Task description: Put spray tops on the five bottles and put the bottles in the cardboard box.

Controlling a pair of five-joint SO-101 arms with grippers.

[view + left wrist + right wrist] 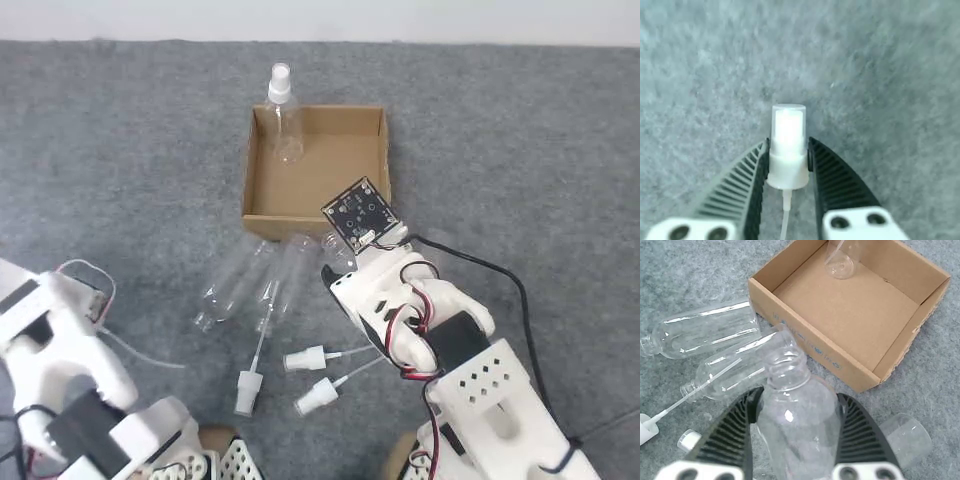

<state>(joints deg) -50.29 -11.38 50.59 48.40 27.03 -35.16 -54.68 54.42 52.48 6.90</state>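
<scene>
My right gripper is shut on a clear uncapped bottle, held just in front of the cardboard box. From above, that gripper sits at the box's near wall. One bottle with a spray top leans inside the box. Two bare bottles lie in front of the box, and another bottle lies beside the right gripper. My left gripper is shut on a white spray top, low over the carpet at the near left.
Three loose spray tops lie on the grey carpet between the arms; one's thin tube points into a lying bottle's mouth. The left arm stands at the near left, with a thin tube trailing beside it.
</scene>
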